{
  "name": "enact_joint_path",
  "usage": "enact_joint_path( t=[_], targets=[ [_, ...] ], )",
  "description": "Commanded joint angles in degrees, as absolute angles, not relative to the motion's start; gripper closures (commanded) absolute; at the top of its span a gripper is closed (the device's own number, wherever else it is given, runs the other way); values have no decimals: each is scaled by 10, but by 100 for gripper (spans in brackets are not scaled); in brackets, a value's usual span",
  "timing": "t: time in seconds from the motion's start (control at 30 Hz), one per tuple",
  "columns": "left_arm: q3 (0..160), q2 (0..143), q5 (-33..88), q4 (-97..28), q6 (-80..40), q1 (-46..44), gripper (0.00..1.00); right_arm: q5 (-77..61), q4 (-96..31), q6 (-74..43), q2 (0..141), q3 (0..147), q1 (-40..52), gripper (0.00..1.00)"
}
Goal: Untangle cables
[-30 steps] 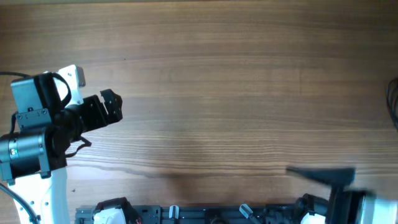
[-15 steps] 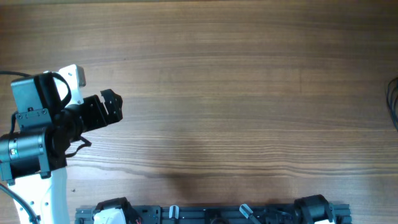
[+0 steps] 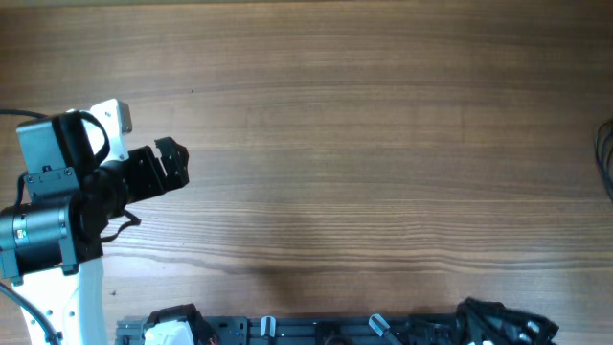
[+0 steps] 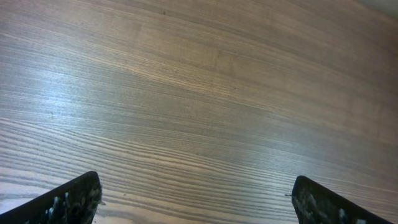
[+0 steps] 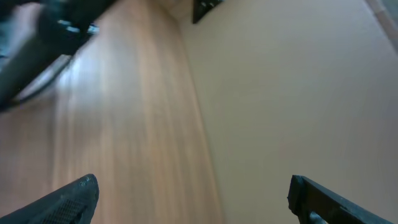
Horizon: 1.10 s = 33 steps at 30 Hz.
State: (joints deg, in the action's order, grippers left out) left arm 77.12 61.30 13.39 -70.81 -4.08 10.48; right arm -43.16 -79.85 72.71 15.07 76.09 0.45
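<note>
Left gripper over the table, jaws wide apart. Right gripper gapes too. Cables peek at the right edge.

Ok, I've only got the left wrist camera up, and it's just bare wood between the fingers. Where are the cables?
Observer: Overhead, the cables are thin black loops cut off by the frame's right edge, across the table from the left hand.
Operator: Is the right arm near them?
Observer: No. The right arm sits low at the bottom edge of the overhead view, apart from them.
Operator: Is its hand holding anything?
Observer: The right wrist view is blurred, but the right hand is open and empty.
</note>
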Motion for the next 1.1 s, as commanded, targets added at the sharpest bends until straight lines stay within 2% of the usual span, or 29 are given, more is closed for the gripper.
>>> enact_joint_path(
  t=[0.0, 0.07, 0.13, 0.2, 0.33, 0.37, 0.47, 0.5, 0.53, 0.6, 0.8, 1.07],
  targets=[
    [776, 613, 136, -709, -30, 103, 0, -352, -720, 521, 145, 755, 0, 0],
    [776, 613, 136, -709, -30, 103, 0, -255, -636, 328, 145, 747, 0, 0],
    [776, 613, 136, -709, -30, 103, 0, -209, -547, 196, 145, 718, 0, 0],
    [776, 613, 136, -710, -30, 103, 0, -203, -481, 148, 146, 640, 0, 0],
    [776, 613, 136, -710, -29, 103, 0, -172, -283, 143, 152, 463, 0, 0],
    [776, 613, 136, -710, -29, 103, 0, -152, -245, 106, 152, 438, 0, 0],
    [776, 613, 136, -710, -29, 103, 0, 4, -139, -250, 152, 340, 0, 0],
    [776, 613, 137, -710, -30, 103, 0, 47, -70, -365, 152, 267, 0, 0],
    [776, 613, 136, -712, -30, 103, 0, 7, 30, -303, 152, 205, 0, 0],
    [776, 613, 136, -712, -30, 103, 0, -44, 99, -230, 152, 161, 0, 0],
    [776, 613, 136, -716, -30, 103, 0, -27, 161, -234, 152, 69, 0, 0],
    [776, 613, 136, -716, -29, 103, 0, 29, 140, -275, 152, 30, 0, 0]
  ],
)
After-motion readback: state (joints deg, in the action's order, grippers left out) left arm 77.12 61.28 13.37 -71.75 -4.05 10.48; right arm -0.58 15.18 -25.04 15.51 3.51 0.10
